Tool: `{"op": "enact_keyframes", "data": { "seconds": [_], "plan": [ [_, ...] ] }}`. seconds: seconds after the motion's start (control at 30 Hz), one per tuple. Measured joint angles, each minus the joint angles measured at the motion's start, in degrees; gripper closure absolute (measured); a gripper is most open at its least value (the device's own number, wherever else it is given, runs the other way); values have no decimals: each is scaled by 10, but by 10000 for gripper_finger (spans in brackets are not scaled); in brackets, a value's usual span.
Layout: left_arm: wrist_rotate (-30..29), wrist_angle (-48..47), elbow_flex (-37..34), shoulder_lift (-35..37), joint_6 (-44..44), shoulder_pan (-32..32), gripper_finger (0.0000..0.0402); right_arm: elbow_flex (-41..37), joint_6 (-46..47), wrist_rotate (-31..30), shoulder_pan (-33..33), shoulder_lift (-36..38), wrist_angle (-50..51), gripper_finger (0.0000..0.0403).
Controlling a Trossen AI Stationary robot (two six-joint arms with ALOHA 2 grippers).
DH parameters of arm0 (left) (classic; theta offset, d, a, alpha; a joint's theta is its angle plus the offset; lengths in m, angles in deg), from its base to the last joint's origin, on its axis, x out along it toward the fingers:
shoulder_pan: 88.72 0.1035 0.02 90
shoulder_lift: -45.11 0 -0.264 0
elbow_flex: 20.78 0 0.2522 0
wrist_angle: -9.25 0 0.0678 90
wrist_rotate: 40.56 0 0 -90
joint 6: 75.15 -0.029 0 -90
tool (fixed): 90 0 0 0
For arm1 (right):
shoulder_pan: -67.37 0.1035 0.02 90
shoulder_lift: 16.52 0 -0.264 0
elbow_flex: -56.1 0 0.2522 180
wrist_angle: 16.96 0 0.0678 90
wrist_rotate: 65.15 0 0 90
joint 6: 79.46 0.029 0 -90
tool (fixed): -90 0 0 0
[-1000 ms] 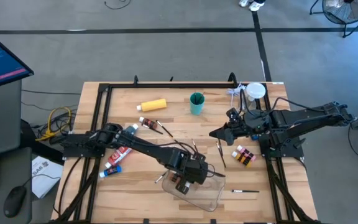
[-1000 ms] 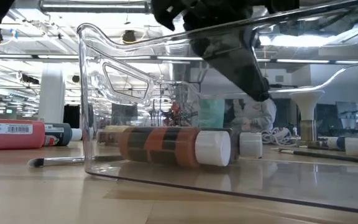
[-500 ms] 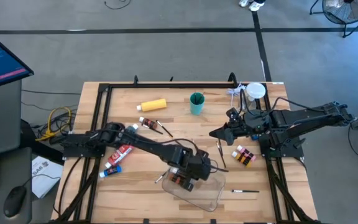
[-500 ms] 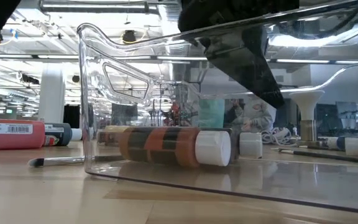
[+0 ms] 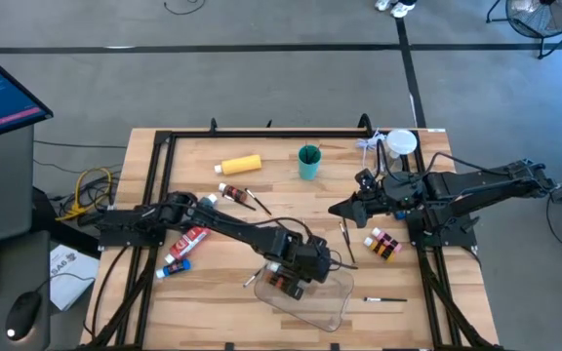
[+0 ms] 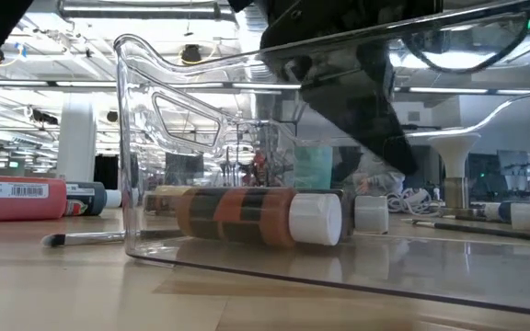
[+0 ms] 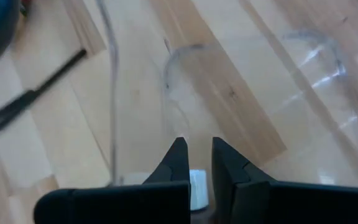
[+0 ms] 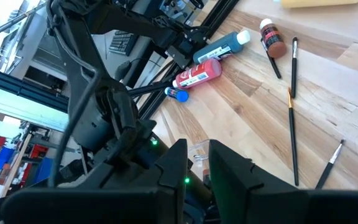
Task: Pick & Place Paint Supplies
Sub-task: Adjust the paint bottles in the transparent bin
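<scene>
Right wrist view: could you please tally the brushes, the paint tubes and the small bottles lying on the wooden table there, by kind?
Thin dark-handled paint brushes: 4
Paint tubes: 3, a red one, a blue one, and a yellow one at the top edge
Small paint bottles with white caps: 2, a brown one and a blue one
Total: 9

Light: bright, even, from ceiling fixtures in the low view; shadows: soft
Glare: white streaks on clear tray (image 6: 155,138)
Blur: left wrist view soft throughout; table (image 5: 271,190) sharp from above
</scene>
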Motion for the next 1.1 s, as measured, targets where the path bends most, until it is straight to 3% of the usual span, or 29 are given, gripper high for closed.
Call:
{"op": "enact_keyframes", "data": {
  "seconds": [0.5,1.1],
  "plan": [
    [-17,-7,-6,-5,11,4,401,0,0,0,0,0,0,342],
    [-65,-85,-4,-9,2,0,401,0,1,0,0,0,-2,342]
  ]
}}
